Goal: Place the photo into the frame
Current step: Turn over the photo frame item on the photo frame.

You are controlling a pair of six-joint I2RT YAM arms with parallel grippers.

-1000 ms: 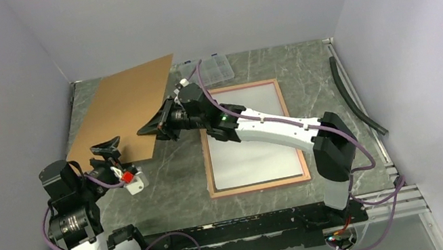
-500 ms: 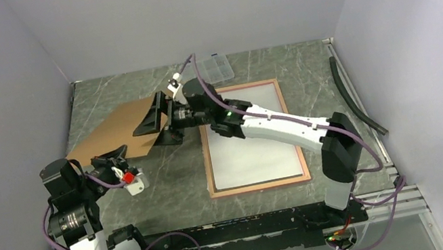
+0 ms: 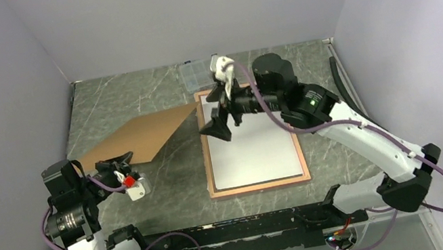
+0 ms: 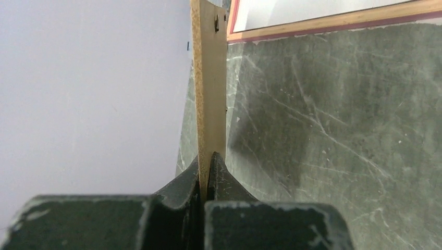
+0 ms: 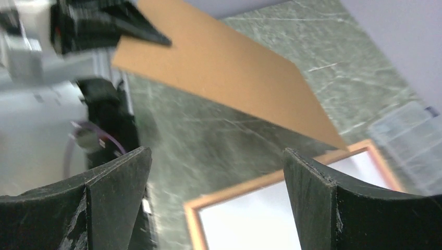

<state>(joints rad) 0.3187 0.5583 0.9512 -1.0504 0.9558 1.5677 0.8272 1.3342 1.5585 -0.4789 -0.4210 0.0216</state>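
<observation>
While the frame (image 3: 258, 186) lies flat on the counter (image 3: 168, 189), a bit right of centre in the top view, all you see inside its thin pink border is one plain white sheet (image 3: 255, 153). Can't tell if that's the photo face down; no printed side shows in any view.

Just left of it is one brown backing board (image 3: 138, 136), tilted. Its far corner ends right at the frame's upper left corner, and I can't tell whether they touch. The left arm (image 3: 74, 220), lower left of the top view, has its jaws clamped tight on the board's near edge, toward its right end. In the left wrist view the board (image 4: 211, 94) runs edge-on straight out from between the fingers (image 4: 224, 177), with a corner of the frame (image 4: 323, 21) along the top.

The right arm (image 3: 351, 133) reaches in from the lower right, and its jaws hang above the frame's upper left part, wide apart with nothing between them. Its wrist view shows both fingers (image 5: 112, 200) spread, with the board (image 5: 224, 67) and the frame's border (image 5: 271, 185) beyond.

One clear compartment box (image 3: 196, 74) sits just beyond the frame's top edge, and one black strip (image 3: 355, 98) lies along the right side. There's a small red patch (image 3: 126, 177) on the left wrist, too small to read.
</observation>
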